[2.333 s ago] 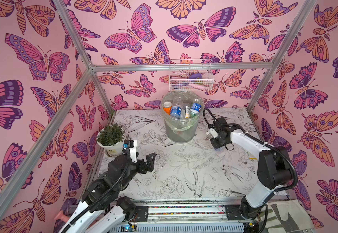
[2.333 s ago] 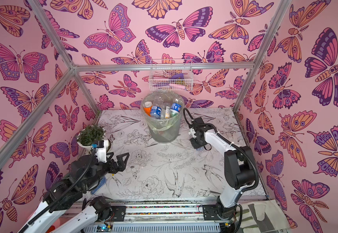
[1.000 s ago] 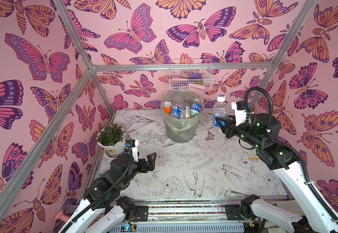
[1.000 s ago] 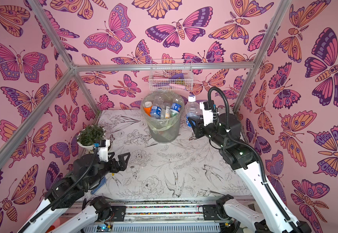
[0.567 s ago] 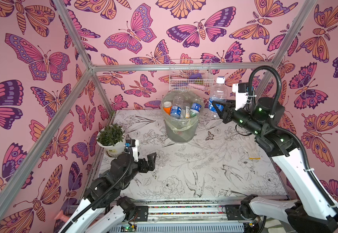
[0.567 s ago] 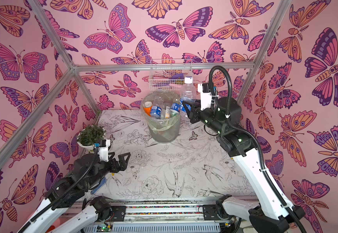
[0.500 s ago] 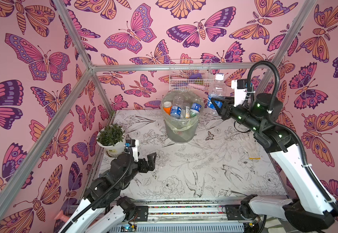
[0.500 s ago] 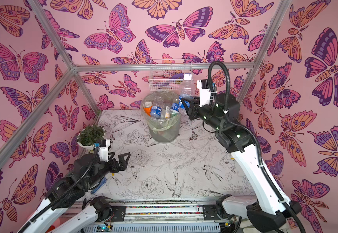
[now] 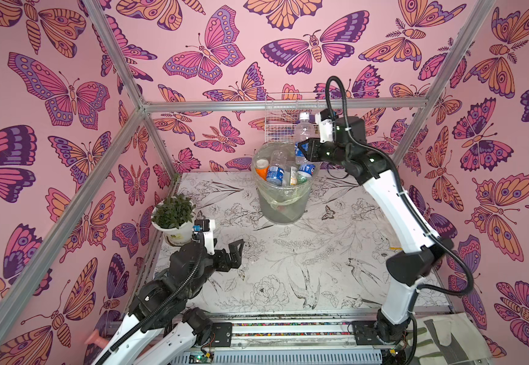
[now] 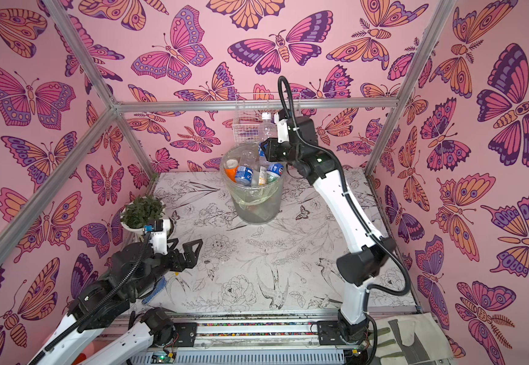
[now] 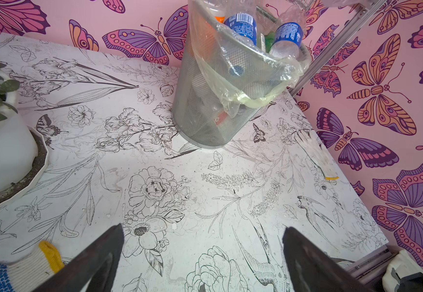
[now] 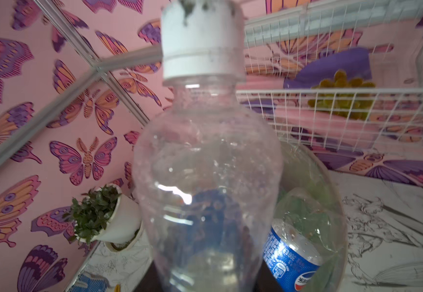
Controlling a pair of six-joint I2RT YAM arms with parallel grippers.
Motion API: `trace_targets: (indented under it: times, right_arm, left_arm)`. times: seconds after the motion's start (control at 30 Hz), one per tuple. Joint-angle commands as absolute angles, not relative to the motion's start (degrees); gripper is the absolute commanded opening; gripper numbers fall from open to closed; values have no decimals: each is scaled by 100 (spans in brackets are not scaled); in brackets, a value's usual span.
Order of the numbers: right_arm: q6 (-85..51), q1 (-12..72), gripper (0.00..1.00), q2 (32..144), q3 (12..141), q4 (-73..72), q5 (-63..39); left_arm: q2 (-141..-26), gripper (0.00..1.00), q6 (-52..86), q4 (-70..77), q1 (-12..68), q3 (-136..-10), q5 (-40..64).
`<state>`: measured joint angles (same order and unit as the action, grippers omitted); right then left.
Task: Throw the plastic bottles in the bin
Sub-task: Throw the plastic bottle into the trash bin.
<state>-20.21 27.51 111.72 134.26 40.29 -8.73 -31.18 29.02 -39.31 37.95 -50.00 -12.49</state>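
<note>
My right gripper (image 9: 303,149) is shut on a clear plastic bottle (image 9: 302,131) with a white cap, held upright by its lower body just over the far right rim of the bin (image 9: 283,205). In the right wrist view this bottle (image 12: 205,177) fills the middle, with dark fingers at both sides of its base. The bin (image 10: 256,207) is a tall round mesh bucket with a thin plastic liner, and several plastic bottles (image 9: 275,173) stick out of its top. My left gripper (image 9: 236,251) hovers open and empty high over the near left of the table (image 11: 205,177).
A white flowerpot with a green plant (image 9: 174,221) stands at the left edge. A white wire basket (image 9: 280,126) hangs on the back wall just behind the bin. One work glove (image 11: 15,268) lies under my left arm, another (image 11: 316,156) near the right edge.
My right arm lifted the bottle from the table beside the bin and carried it up and left, over the bin's rim. The left arm has stayed still.
</note>
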Motion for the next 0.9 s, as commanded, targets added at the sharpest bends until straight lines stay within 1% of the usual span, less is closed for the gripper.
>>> trace_targets:
  times: [0.0,0.03,0.07,0.2,0.27,0.87]
  right_arm:
    - [-2093,2789,96,11592,14333,5240,-845]
    - [-2085,2813,99,11637,14406,5331,-801]
    - [-2070,2840,99,11582,14360,5316,-761]
    - [-1964,2917,99,10927,13423,4620,-561]
    - [-1917,2912,99,10714,13166,4475,-482]
    - [-1781,2909,99,10068,12534,4300,-360]
  left_arm:
    - [-3029,100,2898,-4078,3832,-5079,-1334]
    - [-3016,100,2887,-4095,3837,-5088,-1357]
    - [-2998,100,2891,-4111,3839,-5089,-1370]
    - [-3019,100,2883,-4125,3837,-5089,-1384]
    - [-3070,100,2889,-4119,3836,-5110,-1371]
    - [-3093,100,2918,-4098,3840,-5122,-1358]
